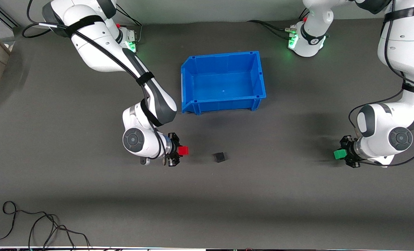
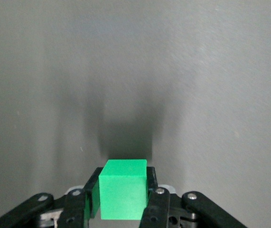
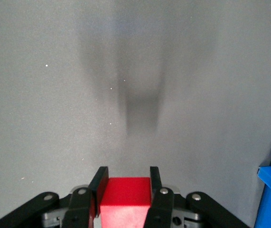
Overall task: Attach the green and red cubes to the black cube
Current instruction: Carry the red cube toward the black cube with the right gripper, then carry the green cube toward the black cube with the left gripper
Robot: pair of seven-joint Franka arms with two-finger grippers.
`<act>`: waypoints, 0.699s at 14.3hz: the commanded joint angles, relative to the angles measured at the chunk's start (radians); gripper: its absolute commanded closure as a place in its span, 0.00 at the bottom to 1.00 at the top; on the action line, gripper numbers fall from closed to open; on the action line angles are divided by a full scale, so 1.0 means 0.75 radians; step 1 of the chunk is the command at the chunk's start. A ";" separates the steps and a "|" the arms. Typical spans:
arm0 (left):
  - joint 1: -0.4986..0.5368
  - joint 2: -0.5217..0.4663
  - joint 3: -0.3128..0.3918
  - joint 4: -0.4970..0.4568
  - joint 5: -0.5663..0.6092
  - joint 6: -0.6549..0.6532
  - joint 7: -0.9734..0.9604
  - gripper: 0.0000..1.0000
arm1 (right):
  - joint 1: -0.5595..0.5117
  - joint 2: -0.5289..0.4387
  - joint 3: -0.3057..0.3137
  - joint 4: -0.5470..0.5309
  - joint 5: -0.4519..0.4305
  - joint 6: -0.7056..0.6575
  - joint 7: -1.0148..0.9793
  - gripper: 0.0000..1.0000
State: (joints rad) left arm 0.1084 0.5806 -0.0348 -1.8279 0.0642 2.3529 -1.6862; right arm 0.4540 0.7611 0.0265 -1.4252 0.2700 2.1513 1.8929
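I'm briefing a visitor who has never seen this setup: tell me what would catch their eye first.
The blue bin stands out most, sitting mid-table between the two arms' bases. Next come the bright cubes: the right gripper is shut on the red cube and the left gripper grips the green cube at the left arm's end. Between them lies the black cube, nearer the red one and easy to miss on the grey mat.
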 commanded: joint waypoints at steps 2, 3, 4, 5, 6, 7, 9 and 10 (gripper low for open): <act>-0.232 0.031 0.012 0.207 -0.038 -0.126 -0.285 1.00 | 0.016 0.018 -0.013 0.043 -0.006 -0.029 0.039 1.00; -0.303 0.048 0.012 0.240 -0.067 -0.128 -0.314 1.00 | 0.016 0.016 -0.011 0.043 -0.006 -0.027 0.039 1.00; -0.375 0.062 0.012 0.257 -0.089 -0.128 -0.321 1.00 | 0.016 0.018 -0.011 0.043 -0.004 -0.029 0.041 1.00; -0.444 0.071 0.012 0.257 -0.102 -0.128 -0.331 1.00 | 0.016 0.018 -0.011 0.043 -0.004 -0.027 0.041 1.00; -0.512 0.081 0.012 0.259 -0.102 -0.126 -0.357 1.00 | 0.016 0.018 -0.011 0.043 -0.004 -0.029 0.041 1.00; -0.573 0.097 0.014 0.271 -0.102 -0.112 -0.388 1.00 | 0.016 0.018 -0.011 0.043 -0.004 -0.027 0.041 1.00; -0.641 0.148 0.012 0.359 -0.102 -0.108 -0.486 1.00 | 0.016 0.020 -0.011 0.043 -0.004 -0.027 0.041 1.00; -0.672 0.175 0.012 0.400 -0.102 -0.106 -0.549 1.00 | 0.016 0.026 -0.011 0.043 -0.004 -0.027 0.045 1.00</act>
State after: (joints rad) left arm -0.3594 0.6605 -0.0480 -1.6210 -0.0035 2.2886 -2.0337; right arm 0.4549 0.7624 0.0265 -1.4245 0.2700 2.1509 1.8934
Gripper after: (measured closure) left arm 0.604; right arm 0.599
